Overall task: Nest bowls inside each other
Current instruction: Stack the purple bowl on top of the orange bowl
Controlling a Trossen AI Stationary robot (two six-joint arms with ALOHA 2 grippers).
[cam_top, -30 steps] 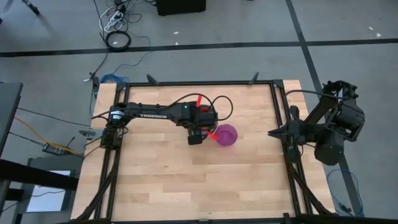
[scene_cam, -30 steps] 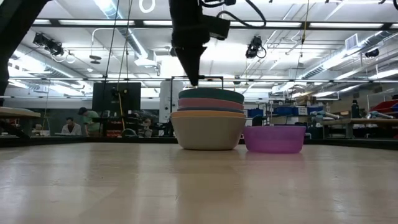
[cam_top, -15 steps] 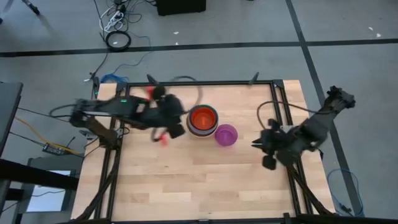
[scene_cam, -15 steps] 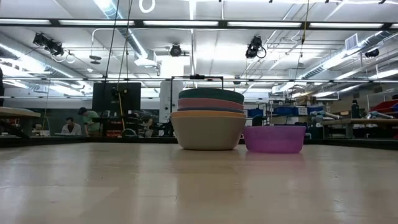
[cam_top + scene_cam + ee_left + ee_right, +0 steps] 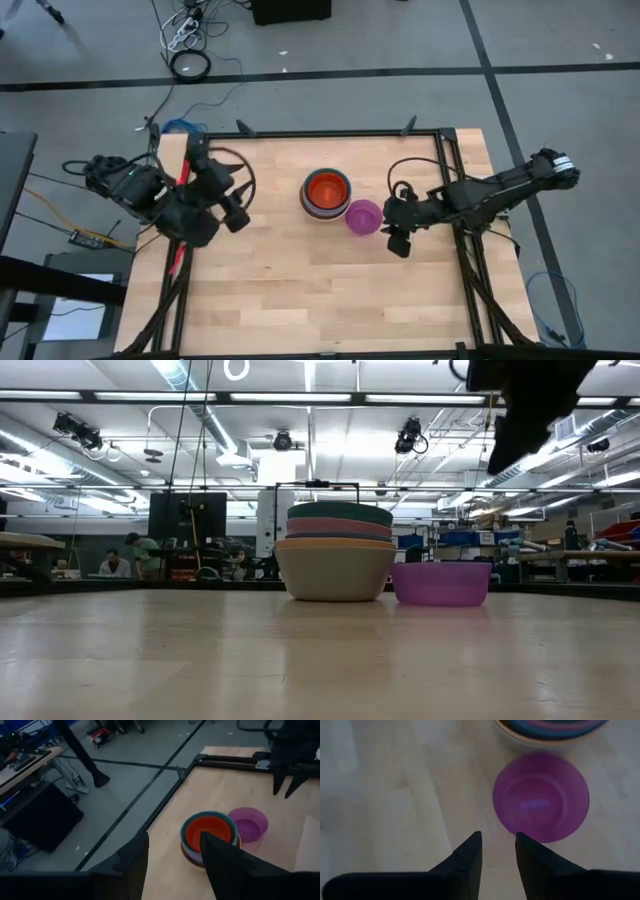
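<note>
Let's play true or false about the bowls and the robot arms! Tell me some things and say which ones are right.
1. The purple bowl is inside the stack. False: it sits on the table beside the stack.
2. The top bowl of the stack is red-orange inside. True.
3. The right gripper holds the purple bowl. False: its fingers are apart and empty, near the bowl.
4. The left gripper is over the stack. False: it is off near the table's left edge.
5. The purple bowl is upright. True.
</note>
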